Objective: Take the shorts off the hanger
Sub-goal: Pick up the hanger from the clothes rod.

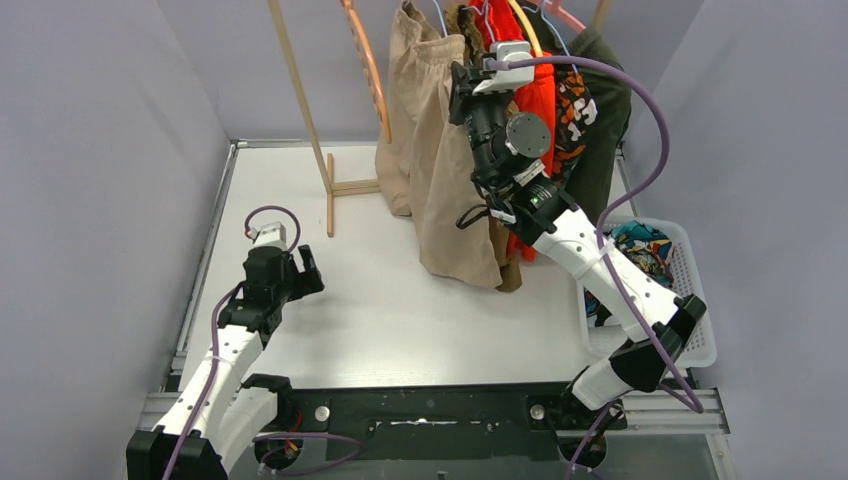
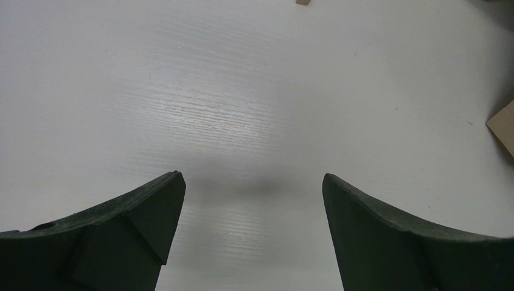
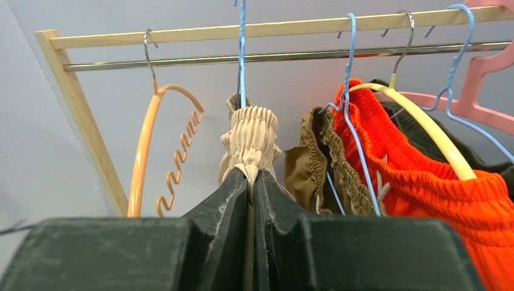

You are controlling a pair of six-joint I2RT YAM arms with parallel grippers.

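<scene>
The right end effector is clamped tight on the bunched elastic waistband of the beige shorts. They hang from a blue hanger on the rail. The left end effector stands wide apart over the worktop, holding nothing, well away from the rack.

The main risk is that nothing steadies the hanger. A pull could lift its hook off the rail, so the hanger comes away with the cloth. The wire also runs down into the waistband just by the fingertips, and it may be pinched too. The bite is narrow, so stretched elastic could slip free. A sideways tug might snag the brown shorts just beside.
</scene>
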